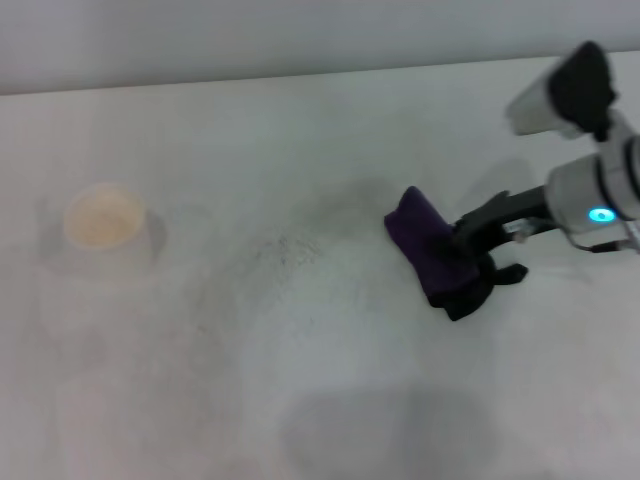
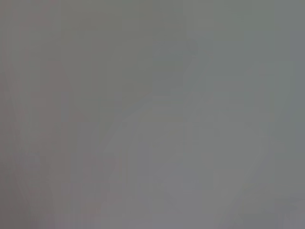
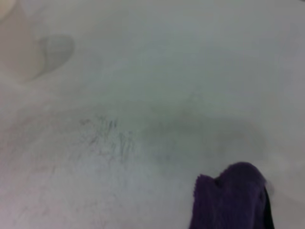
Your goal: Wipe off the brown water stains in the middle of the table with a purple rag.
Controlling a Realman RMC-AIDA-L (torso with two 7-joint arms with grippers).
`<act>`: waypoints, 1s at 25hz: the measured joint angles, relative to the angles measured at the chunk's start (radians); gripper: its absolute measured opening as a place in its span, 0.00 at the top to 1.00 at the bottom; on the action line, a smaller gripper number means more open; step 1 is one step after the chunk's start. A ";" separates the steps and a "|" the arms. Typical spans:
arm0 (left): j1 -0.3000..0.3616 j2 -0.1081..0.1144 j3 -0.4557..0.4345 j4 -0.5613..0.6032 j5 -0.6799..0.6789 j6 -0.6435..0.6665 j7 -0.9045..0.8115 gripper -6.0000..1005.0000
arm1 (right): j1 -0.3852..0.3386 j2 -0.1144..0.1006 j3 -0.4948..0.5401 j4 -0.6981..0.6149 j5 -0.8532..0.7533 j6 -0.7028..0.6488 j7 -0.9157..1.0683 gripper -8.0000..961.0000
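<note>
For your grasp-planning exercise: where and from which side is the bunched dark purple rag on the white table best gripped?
Grip the bunched dark purple rag at its thick lower-right bunch, coming in from the robot's right, low over the white table. That is where the right gripper sits now, apparently clamped on it. The cloth's free end points towards the middle of the table, so it stays clear for wiping.

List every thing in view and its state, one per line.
Bunched dark purple rag: gripped, pressed on the tabletop.
Right gripper: shut on the rag, right of table centre.
White cup: upright, open, tan inside, on the robot's left.
White tabletop: faint grey speckled smears near centre; no brown blotch visible.
Left gripper: not in view.
</note>
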 joint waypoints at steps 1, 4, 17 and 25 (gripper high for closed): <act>-0.001 0.000 0.000 -0.002 0.000 0.000 0.000 0.13 | -0.017 0.000 0.023 -0.014 0.000 0.018 -0.009 0.82; -0.002 0.000 0.000 -0.003 -0.001 0.000 0.000 0.13 | -0.061 0.004 0.045 -0.059 0.001 0.047 -0.033 0.81; -0.006 0.000 0.000 -0.004 -0.001 0.000 0.000 0.13 | -0.126 0.008 0.191 -0.034 0.454 0.056 -0.447 0.59; -0.009 0.000 0.000 -0.015 0.000 0.000 0.000 0.13 | -0.128 0.015 0.304 0.315 1.088 0.070 -1.019 0.20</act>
